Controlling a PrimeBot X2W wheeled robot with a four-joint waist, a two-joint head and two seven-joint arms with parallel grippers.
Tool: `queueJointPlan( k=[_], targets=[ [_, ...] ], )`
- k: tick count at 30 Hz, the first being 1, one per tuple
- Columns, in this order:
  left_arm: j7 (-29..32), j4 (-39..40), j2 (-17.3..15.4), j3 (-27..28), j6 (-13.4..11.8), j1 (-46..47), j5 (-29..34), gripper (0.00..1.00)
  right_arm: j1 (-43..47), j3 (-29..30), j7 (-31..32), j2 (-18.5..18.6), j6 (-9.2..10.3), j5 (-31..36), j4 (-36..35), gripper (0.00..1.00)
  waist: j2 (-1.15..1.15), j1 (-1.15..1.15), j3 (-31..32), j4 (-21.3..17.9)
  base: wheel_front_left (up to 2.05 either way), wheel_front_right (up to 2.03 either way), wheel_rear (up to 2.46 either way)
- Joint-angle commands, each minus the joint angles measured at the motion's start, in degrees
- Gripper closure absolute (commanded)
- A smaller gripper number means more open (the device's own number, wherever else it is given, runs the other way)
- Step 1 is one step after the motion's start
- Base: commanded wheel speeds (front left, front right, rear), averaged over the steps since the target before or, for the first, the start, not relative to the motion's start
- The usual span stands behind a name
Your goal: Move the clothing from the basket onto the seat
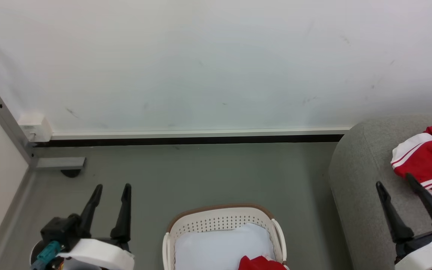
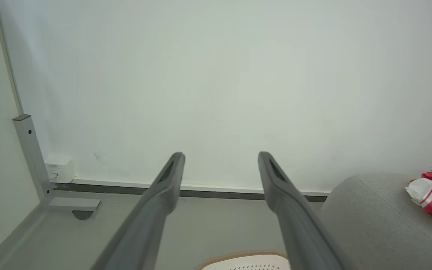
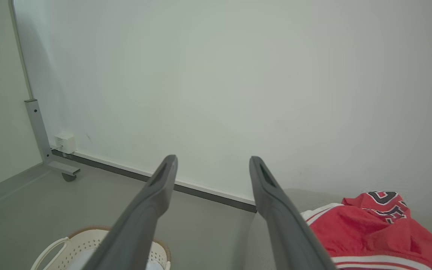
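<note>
Laundry's half moved: one red garment lies on the seat, while a red scrap sits in the basket on a pale pad. Left gripper and right gripper hang spread, empty, probably parked clear before the next grab.

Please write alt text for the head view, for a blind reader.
A white laundry basket stands on the floor, holding a pale pad and a bit of red clothing. At right, another red garment lies on a grey sofa. The left end effector and right end effector, both open and empty, rise from the lower corners.
</note>
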State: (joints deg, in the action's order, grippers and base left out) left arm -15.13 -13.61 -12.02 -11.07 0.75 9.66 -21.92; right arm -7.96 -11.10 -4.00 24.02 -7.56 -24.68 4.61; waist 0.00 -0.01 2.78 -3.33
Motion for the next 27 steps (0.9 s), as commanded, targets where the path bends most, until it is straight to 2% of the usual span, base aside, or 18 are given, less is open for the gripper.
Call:
queueJointPlan(
  k=[1, 7, 15, 27],
  targets=[
    [-0.03, 0.17, 0.13, 0.87, 0.1, -1.55, 1.17, 0.0, 1.71, 0.54, -2.9, -1.59, 0.14, 1.11, 0.86, 0.0, 0.0, 0.01, 0.12, 0.24, 0.0, 0.0, 0.0],
    [-0.03, -0.15, 1.73, 4.57, 1.26, -4.09, 3.66, 0.0, 5.64, 0.71, -10.32, -9.07, 0.14, 3.72, 3.85, 0.0, 0.0, 0.01, 0.44, 1.32, 0.0, 0.0, 0.0],
    [-0.03, -0.91, 4.72, 8.76, 3.55, -5.9, 6.53, 0.0, 7.05, 2.91, -11.2, -15.07, 0.14, 6.82, 5.11, 0.0, 0.0, 0.01, 0.11, 2.12, 0.0, 0.0, 0.0],
    [-0.03, -1.89, 7.16, 11.53, 5.65, -5.66, 9.78, 0.0, 6.26, 1.63, -11.22, -15.14, 0.15, 7.93, 4.74, 0.0, 0.0, 0.01, 0.25, 2.23, 0.0, 0.0, 0.0]
  ],
)
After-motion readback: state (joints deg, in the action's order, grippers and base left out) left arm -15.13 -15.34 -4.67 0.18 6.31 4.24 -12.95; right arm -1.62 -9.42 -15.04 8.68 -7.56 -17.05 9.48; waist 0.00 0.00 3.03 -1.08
